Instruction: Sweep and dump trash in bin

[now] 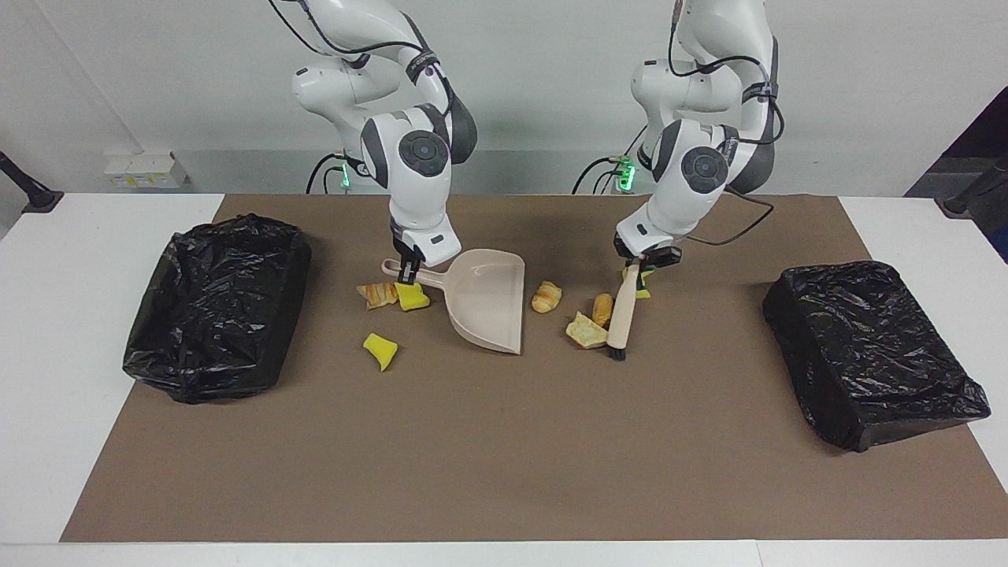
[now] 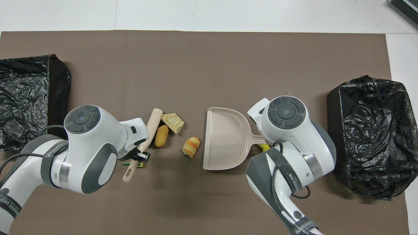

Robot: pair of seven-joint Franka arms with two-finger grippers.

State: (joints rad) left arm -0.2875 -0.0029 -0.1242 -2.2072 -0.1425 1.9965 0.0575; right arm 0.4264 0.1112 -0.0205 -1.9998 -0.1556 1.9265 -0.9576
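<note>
My right gripper (image 1: 409, 268) is shut on the handle of the beige dustpan (image 1: 488, 303), which is empty; its open mouth faces the left arm's end of the table. My left gripper (image 1: 642, 261) is shut on the beige brush (image 1: 622, 315), tilted, with its dark bristles on the mat. Trash lies scattered. A croissant piece (image 1: 546, 297) lies between pan and brush. Two bread chunks (image 1: 602, 309) (image 1: 586, 331) lie against the brush. A yellow and green sponge (image 1: 644, 287) sits under the left gripper. A croissant chunk (image 1: 377, 294) and two yellow sponges (image 1: 412, 298) (image 1: 380, 350) lie beside the pan's handle.
A black bag-lined bin (image 1: 295, 260) stands at the right arm's end of the brown mat (image 1: 504, 457), another bin (image 1: 874, 362) at the left arm's end. In the overhead view the arms cover part of the trash near the dustpan (image 2: 225, 140) and brush (image 2: 154, 122).
</note>
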